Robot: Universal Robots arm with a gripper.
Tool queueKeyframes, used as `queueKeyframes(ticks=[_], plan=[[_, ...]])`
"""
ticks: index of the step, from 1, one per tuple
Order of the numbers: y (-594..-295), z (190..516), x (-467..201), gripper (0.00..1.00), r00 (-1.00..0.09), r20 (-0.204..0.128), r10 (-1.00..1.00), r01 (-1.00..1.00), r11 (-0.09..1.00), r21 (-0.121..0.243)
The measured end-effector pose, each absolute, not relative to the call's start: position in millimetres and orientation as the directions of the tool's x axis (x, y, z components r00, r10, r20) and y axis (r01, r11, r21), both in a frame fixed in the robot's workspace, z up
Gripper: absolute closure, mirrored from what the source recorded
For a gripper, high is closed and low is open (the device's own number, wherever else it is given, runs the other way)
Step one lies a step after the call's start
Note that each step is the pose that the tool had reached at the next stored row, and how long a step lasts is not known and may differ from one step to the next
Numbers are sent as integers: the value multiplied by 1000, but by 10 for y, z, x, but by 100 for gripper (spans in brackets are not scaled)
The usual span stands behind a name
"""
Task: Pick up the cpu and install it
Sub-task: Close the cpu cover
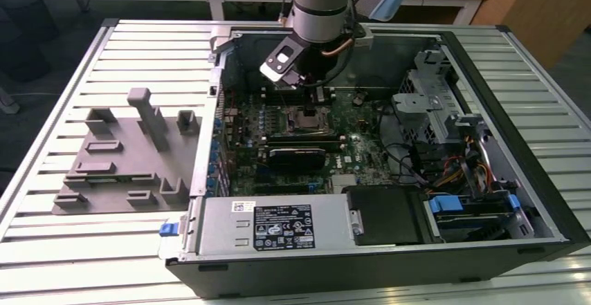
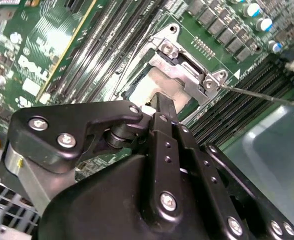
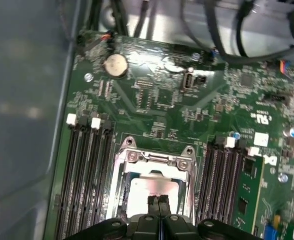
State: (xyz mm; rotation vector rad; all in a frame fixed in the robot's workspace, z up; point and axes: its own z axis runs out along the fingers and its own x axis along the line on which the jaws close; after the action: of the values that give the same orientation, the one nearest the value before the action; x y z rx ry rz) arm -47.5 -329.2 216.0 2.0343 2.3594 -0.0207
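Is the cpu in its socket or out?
In: in the first wrist view the cpu lies flat inside the socket frame, with the gripper at its edge. Fully seated: cannot tell.

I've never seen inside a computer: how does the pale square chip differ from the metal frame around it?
The cpu is a plain, pale silver square; the socket frame is an open metal rim with screws at its corners. The cpu lies inside, while the socket frame surrounds it and is larger. Both are squarish and sit on the green board.
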Motion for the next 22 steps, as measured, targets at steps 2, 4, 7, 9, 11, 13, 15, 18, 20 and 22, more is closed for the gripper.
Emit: queueKeyframes(ticks=[2,4,7,9,11,13,15,18,20,22], plan=[[-3292,2158,-475,89,-182,-29,983,983,183,7],[-3292,2157,-475,89,-218,-28,976,976,218,7],[-3293,2157,-476,89,-268,-30,963,963,268,7],[-3293,2157,-477,89,-297,-32,954,955,298,6],[-3293,2157,-477,89,-326,-34,945,945,326,6],[-3293,2157,-478,89,-354,-36,935,935,354,5],[-3292,2157,-479,89,-382,-37,923,924,383,5],[-3292,2156,-479,89,-425,-37,905,905,425,4],[-3292,2157,-480,89,-451,-37,892,892,451,4],[-3292,2157,-480,89,-476,-38,879,879,477,4]])
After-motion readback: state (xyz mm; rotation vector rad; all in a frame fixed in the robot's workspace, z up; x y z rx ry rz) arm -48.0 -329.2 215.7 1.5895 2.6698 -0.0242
